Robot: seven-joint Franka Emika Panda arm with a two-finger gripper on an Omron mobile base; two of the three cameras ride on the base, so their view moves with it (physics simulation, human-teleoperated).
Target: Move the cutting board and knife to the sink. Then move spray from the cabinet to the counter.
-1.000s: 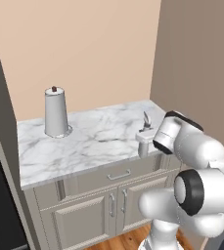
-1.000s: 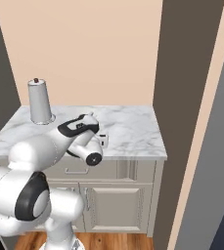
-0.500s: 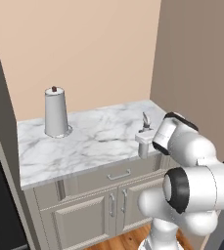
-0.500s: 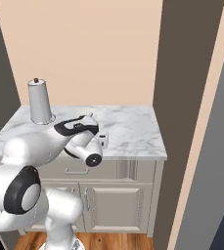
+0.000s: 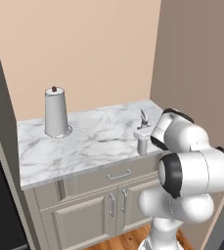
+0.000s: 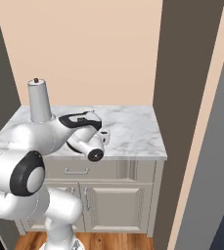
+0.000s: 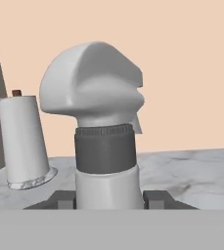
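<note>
The spray, a small white bottle with a trigger nozzle, stands upright on the white marble counter near its front right edge. My gripper is shut on the bottle's lower body, reaching in from the right. In the hand view the spray rises right in front of the camera, with one dark fingertip pressed against each side of it and my gripper low on the body. From the right base the spray peeks out beside the wrist. The cutting board, knife and sink are out of view.
A white paper-towel roll stands at the counter's back left, well away from the bottle. Cream drawers and doors sit under the counter. A dark wall bounds the counter's right end.
The arm's elbow and lower joints have swung a little. The spray and the hand on it have moved slightly back on the counter.
</note>
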